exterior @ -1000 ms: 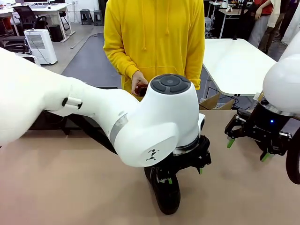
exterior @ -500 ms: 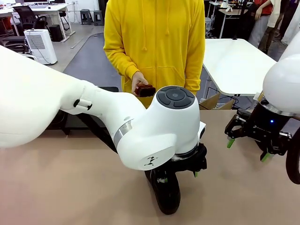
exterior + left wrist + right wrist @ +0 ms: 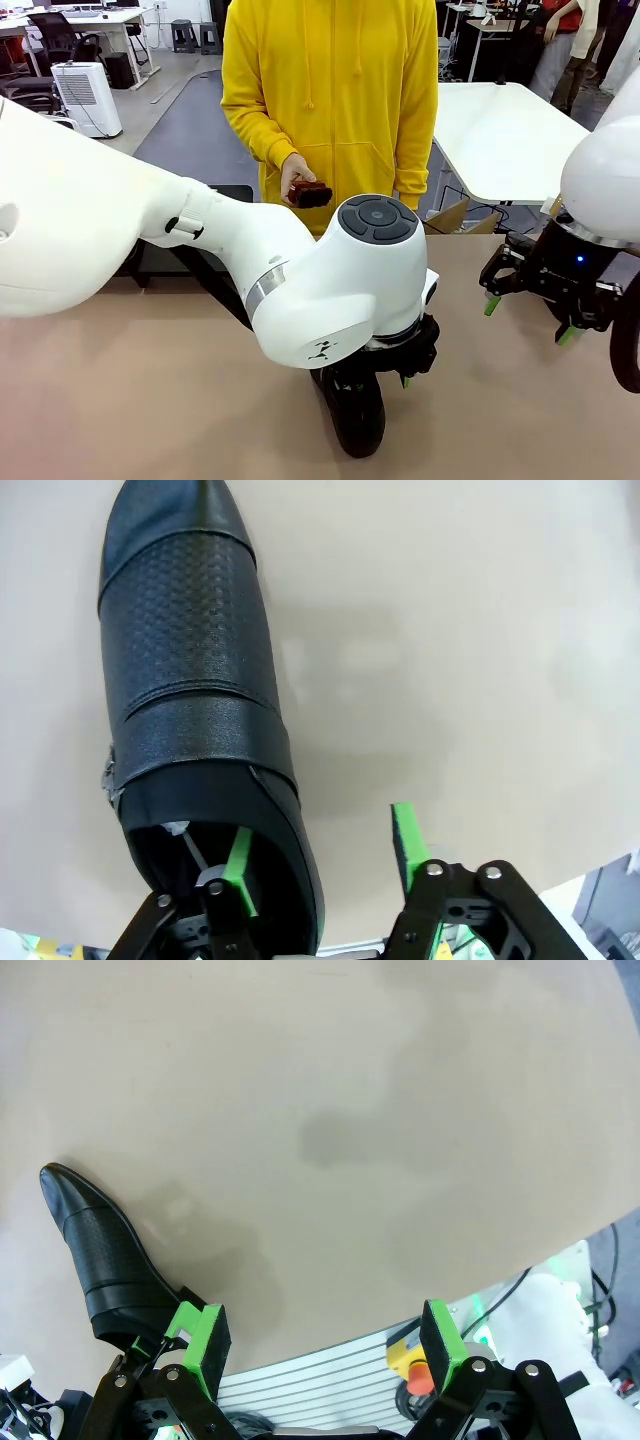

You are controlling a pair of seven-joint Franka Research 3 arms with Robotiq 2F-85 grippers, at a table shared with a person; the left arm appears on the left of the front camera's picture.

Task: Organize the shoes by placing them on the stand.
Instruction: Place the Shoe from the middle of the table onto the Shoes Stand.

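A glossy black shoe [image 3: 355,420] lies on the tan table, toe toward the near edge. My left gripper [image 3: 375,378] is down over its heel end. In the left wrist view the shoe [image 3: 190,680] has a textured upper, and my left gripper [image 3: 320,835] straddles its side wall. One green pad is inside the opening; the other stands outside with a gap to the leather. My right gripper [image 3: 525,320] hovers open at the right, holding nothing, and from its wrist [image 3: 320,1330] the shoe [image 3: 105,1260] lies off to the left. The black stand [image 3: 232,192] is mostly hidden behind my left arm.
A person in a yellow hoodie stands at the far side holding a small brown brush [image 3: 310,194] in one hand. A white table [image 3: 500,130] stands behind on the right. Bare tan tabletop [image 3: 120,400] spreads to the left of the shoe.
My left arm has sunk lower onto the shoe and its jaws have narrowed around the side wall. The right arm has not moved.
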